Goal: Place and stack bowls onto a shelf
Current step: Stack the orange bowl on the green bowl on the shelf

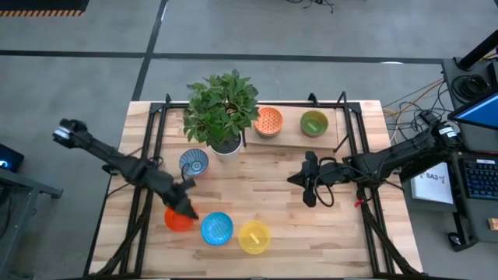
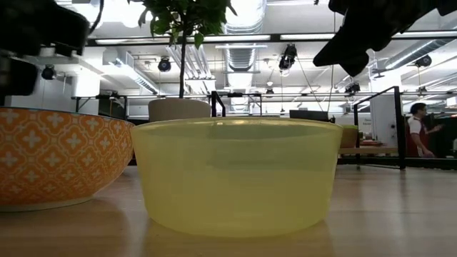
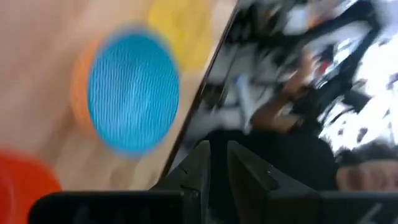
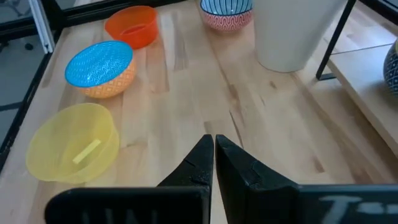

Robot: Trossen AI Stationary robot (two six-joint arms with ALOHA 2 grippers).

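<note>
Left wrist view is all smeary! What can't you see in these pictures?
Left wrist view: motion blur smears the blue bowl and everything past the table edge.
Low view: the yellow bowl up front hides the table behind it.
High view: the left pincer covers part of the red bowl; the plant leaves hide some shelf.
Right pincer waits mid-table.

Bare tabletop (image 1: 264, 183) lies open between the right tool (image 1: 310, 180) and the left tool (image 1: 185, 204). Beyond the right tool, black posts (image 1: 342, 117) and the plant pot (image 1: 226, 144) flank the shelf (image 1: 292, 134).
</note>
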